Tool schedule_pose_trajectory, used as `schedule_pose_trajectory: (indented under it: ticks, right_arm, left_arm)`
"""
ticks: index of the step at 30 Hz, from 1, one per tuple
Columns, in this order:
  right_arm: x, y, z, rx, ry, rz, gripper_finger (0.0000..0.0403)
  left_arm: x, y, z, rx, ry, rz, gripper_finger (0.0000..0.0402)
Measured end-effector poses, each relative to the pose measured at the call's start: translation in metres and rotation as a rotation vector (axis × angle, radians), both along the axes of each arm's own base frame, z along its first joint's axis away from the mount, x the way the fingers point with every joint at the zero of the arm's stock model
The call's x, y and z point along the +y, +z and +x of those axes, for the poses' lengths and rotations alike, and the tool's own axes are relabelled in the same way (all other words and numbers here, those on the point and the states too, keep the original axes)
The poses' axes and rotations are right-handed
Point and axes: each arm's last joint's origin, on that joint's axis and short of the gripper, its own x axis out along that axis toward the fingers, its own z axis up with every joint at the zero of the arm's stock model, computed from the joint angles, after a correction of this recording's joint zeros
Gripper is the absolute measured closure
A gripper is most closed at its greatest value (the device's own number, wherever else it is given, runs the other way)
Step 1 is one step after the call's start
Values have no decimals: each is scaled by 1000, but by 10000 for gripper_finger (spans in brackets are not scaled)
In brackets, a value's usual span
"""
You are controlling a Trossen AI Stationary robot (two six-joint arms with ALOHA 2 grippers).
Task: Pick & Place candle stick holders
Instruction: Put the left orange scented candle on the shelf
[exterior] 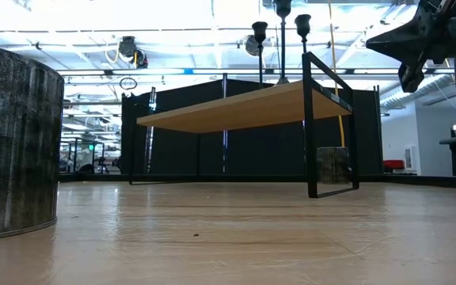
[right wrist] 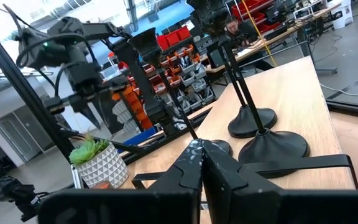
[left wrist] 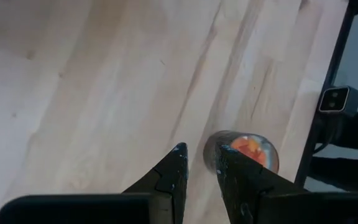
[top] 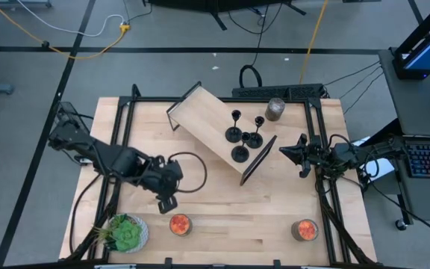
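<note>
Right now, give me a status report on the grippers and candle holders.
Left gripper empty, above front jar. Right gripper shut, empty, beside shelf. Three candle stick holders on shelf. Nothing blocking.

floor: smooth grey concrete crossed by dark lines, a yellow cable (top: 66, 33) trailing over it
side desk: dark desk (top: 416, 104) right of the table, with a black keyboard (top: 428, 160)
ceiling: white beams and bright strip lights (exterior: 172, 16)
back of room: black curtain panels (exterior: 188, 131) on frames
shelving: racks with red storage bins (right wrist: 179, 37)
</note>
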Motion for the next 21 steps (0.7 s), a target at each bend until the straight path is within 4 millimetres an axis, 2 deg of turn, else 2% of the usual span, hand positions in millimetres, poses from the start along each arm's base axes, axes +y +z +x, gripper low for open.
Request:
schedule_pose_trajectory:
  ticks: [13, 21]
  right_arm:
    - [0, 0, 0, 6, -2, -28, 403]
    - [1, 0, 0, 5, 25, -30, 403]
  left_arm:
    - [-25, -45, 0, -24, 16, -88, 314]
    - [-25, -74, -5, 58, 96, -143, 313]
